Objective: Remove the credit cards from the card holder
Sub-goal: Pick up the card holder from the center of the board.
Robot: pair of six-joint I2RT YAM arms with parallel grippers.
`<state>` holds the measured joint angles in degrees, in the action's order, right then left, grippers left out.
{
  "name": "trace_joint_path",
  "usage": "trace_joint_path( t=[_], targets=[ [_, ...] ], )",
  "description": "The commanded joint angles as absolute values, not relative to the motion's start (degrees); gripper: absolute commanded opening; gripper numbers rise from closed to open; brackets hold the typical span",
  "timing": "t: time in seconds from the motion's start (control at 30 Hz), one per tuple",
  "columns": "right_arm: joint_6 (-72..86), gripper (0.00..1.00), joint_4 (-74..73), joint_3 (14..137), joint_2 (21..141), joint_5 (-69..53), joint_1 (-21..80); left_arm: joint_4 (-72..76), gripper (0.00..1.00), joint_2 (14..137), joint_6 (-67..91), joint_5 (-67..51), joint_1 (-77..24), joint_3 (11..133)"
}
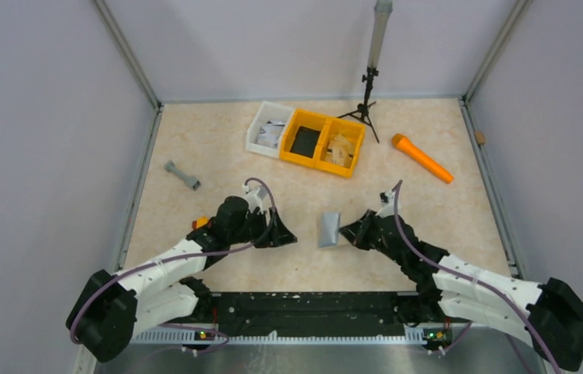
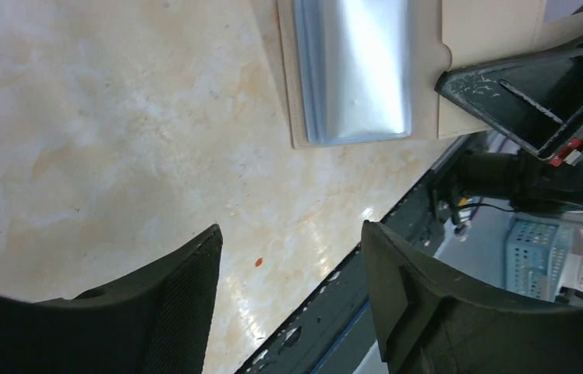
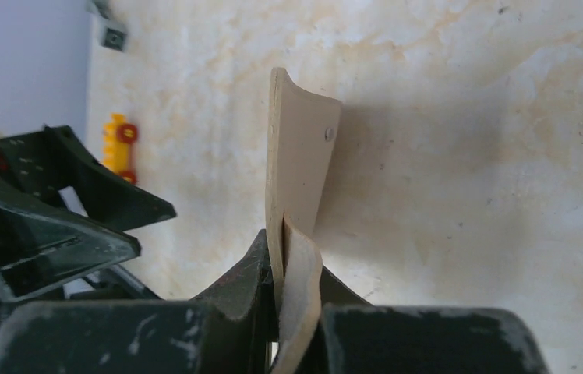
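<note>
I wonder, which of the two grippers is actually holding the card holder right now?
The right gripper: its jaws are shut on the tan edge of the card holder, while the left gripper stands open, apart from it, holding nothing.

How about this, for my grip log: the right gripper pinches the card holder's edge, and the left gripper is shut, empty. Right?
No: the right gripper does pinch the card holder, but the left gripper is open, empty; the left wrist view shows it.
</note>
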<state>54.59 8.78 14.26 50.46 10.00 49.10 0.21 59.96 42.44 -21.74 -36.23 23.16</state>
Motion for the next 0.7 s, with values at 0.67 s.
trace_joint_path(
  t=[0.67],
  targets=[
    [65.8,0.00,15.8,32.7,38.8,-4.8,47.4,56.4,0.99,55.6,74.8,-38.9,-32.1,16.5]
  ],
)
